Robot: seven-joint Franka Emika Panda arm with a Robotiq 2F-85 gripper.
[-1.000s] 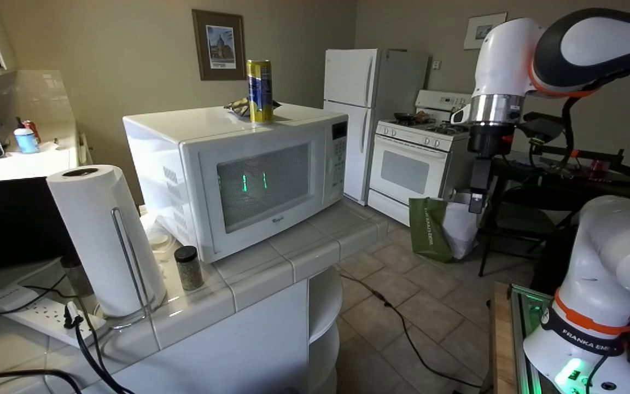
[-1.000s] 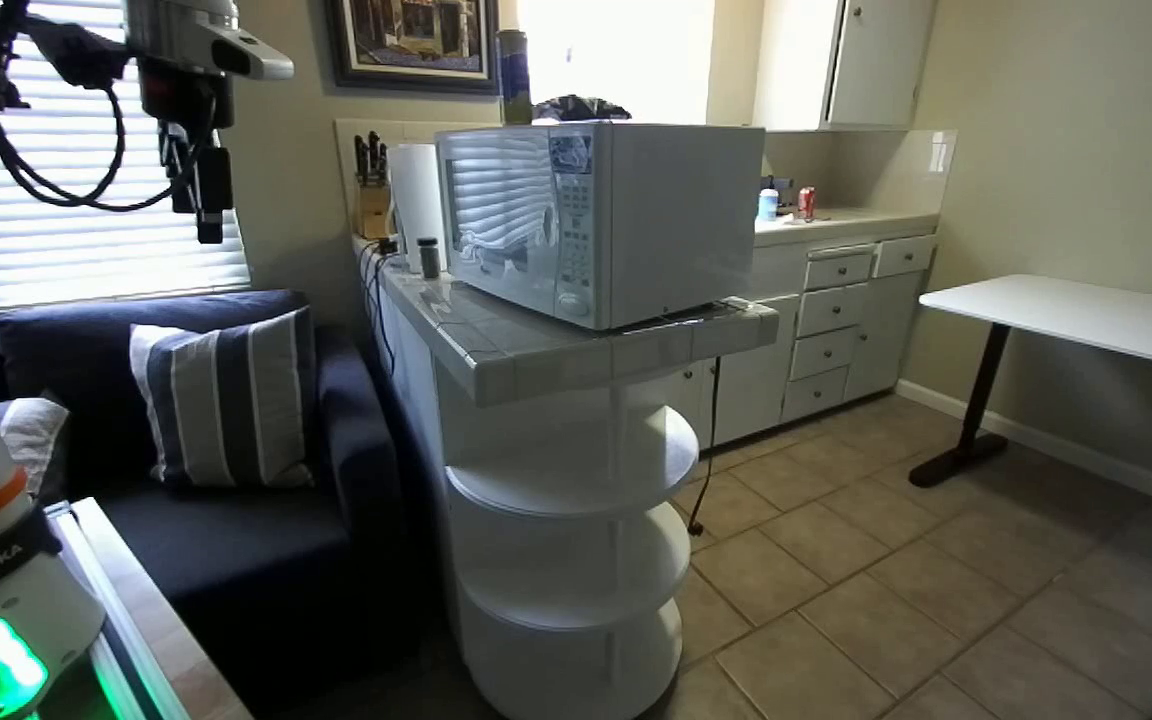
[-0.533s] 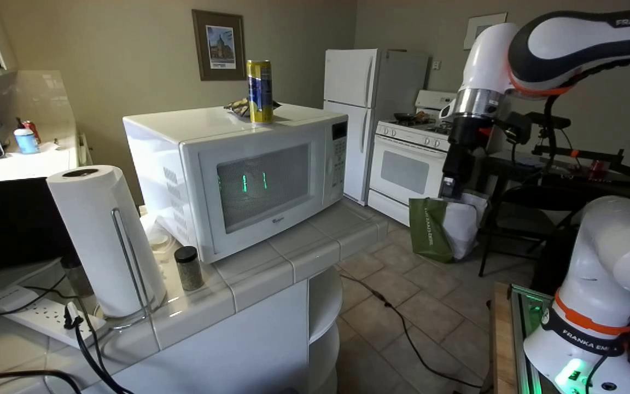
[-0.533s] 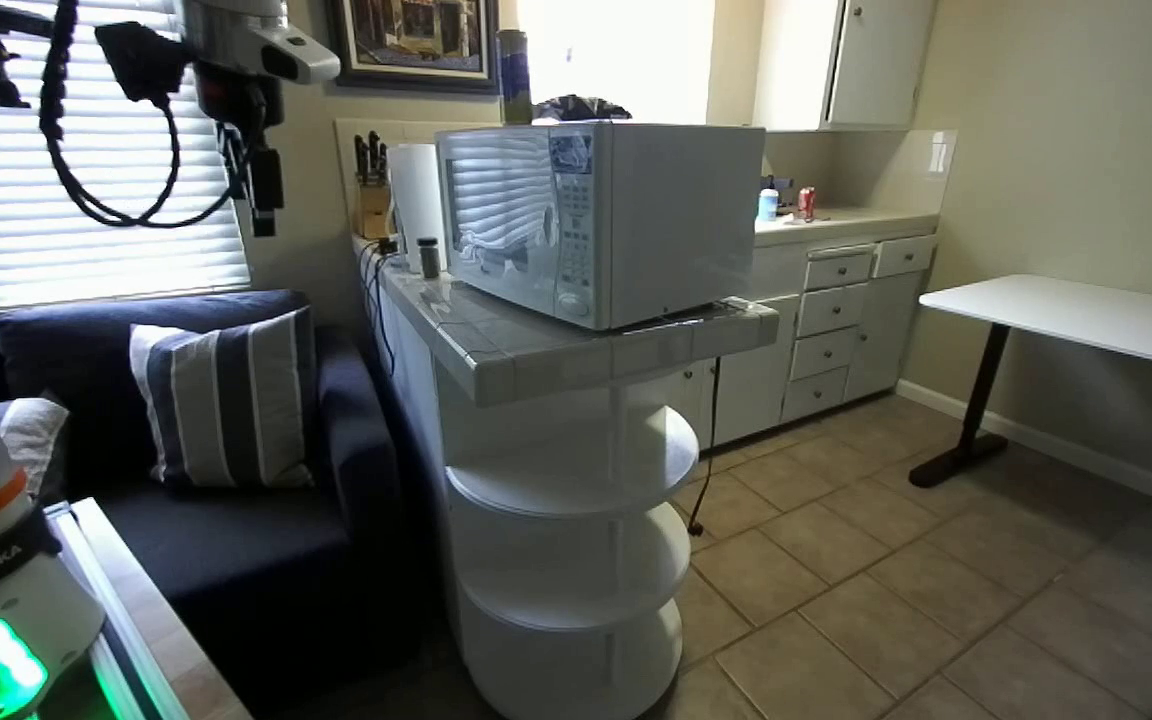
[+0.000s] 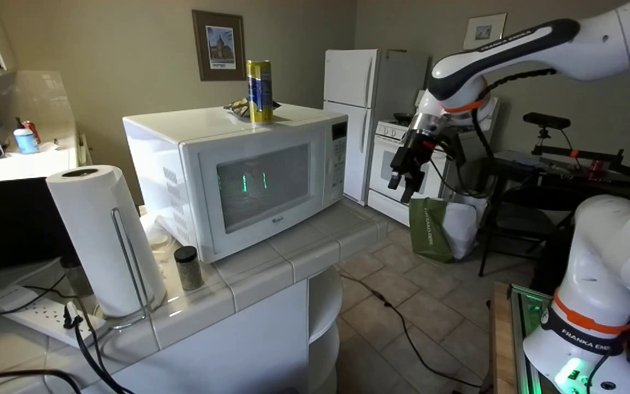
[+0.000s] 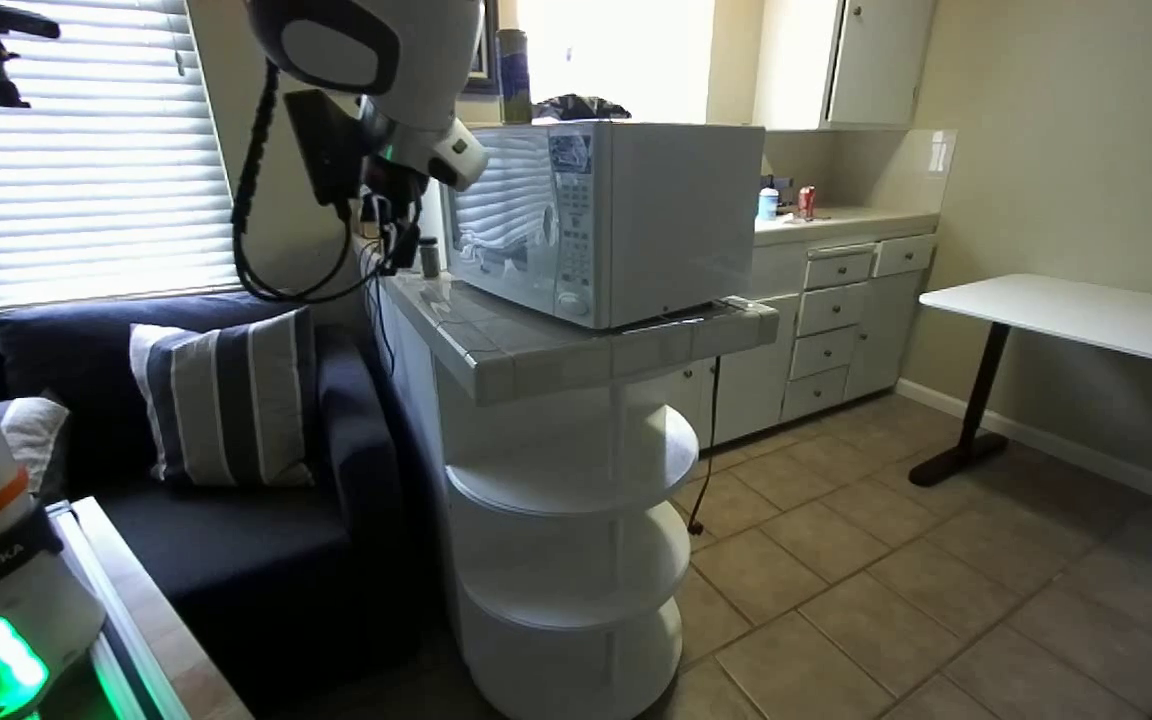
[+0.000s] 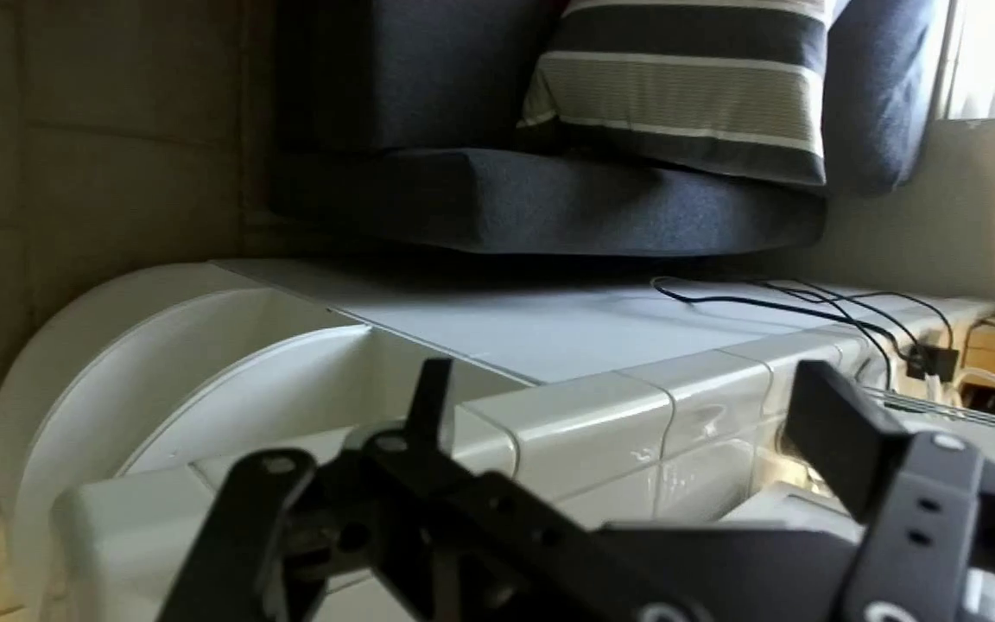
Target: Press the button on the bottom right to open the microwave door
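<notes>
Gripper (image 5: 401, 189) with fingers (image 7: 841, 436) spread, nothing between them; microwave door (image 5: 263, 186) closed, ahead of it and apart.

Handling, by judgement: door rigid, smooth, probably slick under the pads, its glass the fragile part; hinged, so weight should matter little. No grip wanted first. What looks like the button (image 6: 573, 302), small and unclear at the foot of the control panel (image 6: 576, 215), likely needs a firm, straight push from one fingertip. After release, best hold is the door's free edge beside that panel. Microwave (image 6: 681, 220) looks heavy, might creep on the glossy counter (image 5: 304, 232). Lie: door and button both ahead of the downward-tilted fingertips, no contact; height against the button, cannot tell.
</notes>
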